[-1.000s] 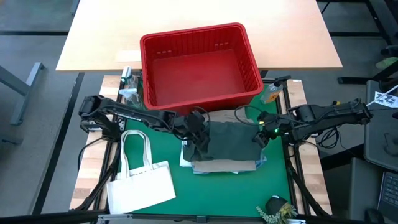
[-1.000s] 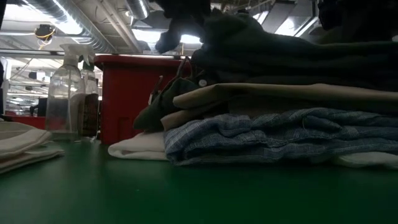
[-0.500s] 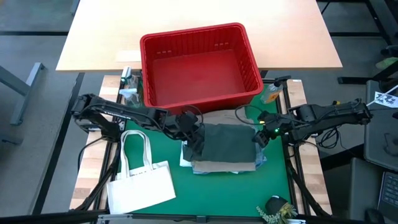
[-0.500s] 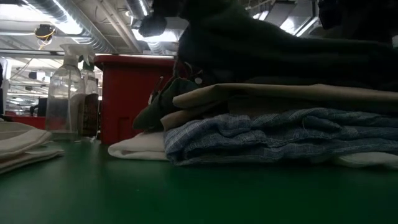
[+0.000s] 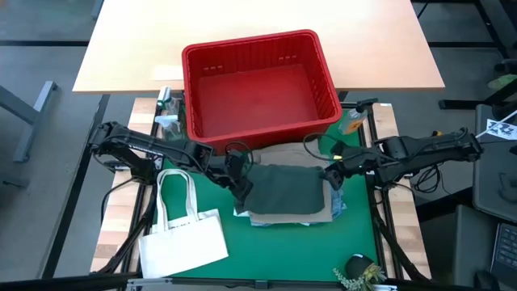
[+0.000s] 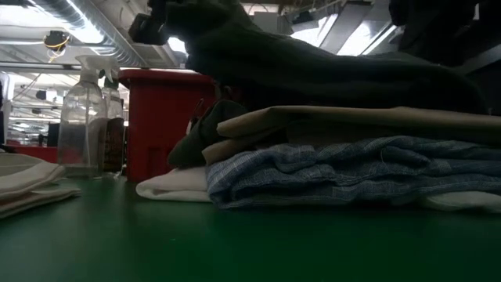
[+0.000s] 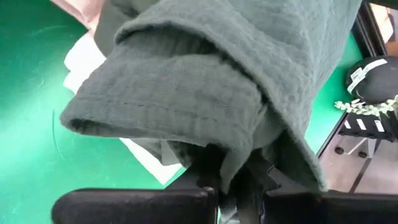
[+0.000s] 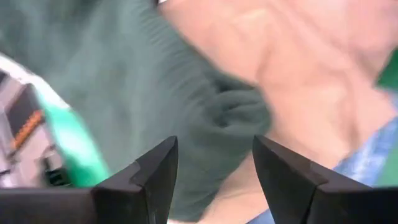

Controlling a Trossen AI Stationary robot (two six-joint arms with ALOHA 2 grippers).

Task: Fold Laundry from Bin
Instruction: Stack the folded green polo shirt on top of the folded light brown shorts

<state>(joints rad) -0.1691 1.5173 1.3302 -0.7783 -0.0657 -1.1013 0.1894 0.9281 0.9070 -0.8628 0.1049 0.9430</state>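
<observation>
Front mat [image 5: 283, 242]: bare, open passage.
Mat centre: blocked by laundry stack [image 5: 287, 198].
Behind stack: bin [image 5: 258, 85] walls it off.
Left side: tote bag [image 5: 182, 234], spray bottle [image 6: 82, 113].

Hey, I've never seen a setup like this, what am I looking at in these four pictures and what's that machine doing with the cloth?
It is a robot with two dark jointed arms working at a green-topped table. One picture looks straight down from above, one looks level across the tabletop, and two come from cameras on the arms' wrists.

An empty red plastic basket with slotted sides sits at the back. In front of it is a stack of folded laundry: white at the bottom, then blue-and-white striped, then beige. A dark green garment lies on top.

The left gripper is shut on that green garment's edge. The right gripper is at the opposite edge with its fingers open, holding nothing.

Also there: a flat white tote bag with handles and a clear spray bottle.
</observation>
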